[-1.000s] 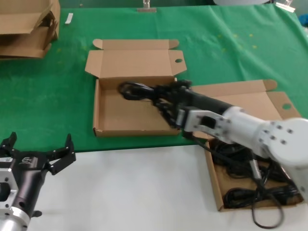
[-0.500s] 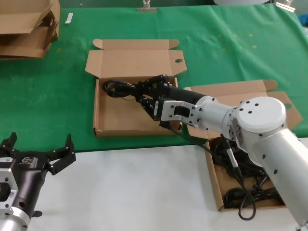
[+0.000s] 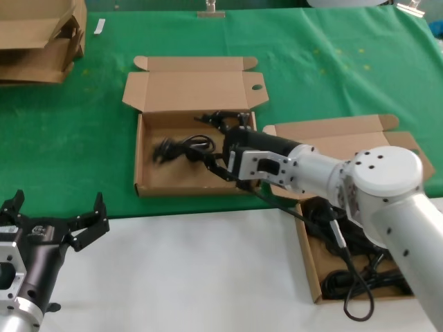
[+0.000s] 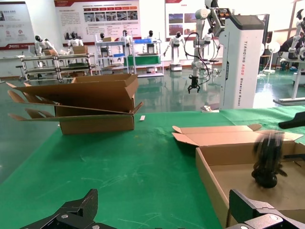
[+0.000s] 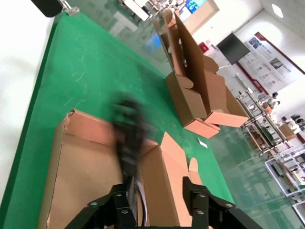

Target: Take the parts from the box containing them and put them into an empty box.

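Moved leftward, a power cord [image 3: 181,149] is seen blurred inside the empty box [image 3: 144,173] | right gripper [image 3: 221,142] spread, released | left gripper [image 3: 52,220] parked, splayed wide

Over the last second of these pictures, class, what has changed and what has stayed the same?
The right tool carried a power cord further left above the empty box. Its fingers have now spread and the cord, blurred, has dropped free into that tray. The left tool stayed open at the near left; both boxes and the remaining cords did not move.
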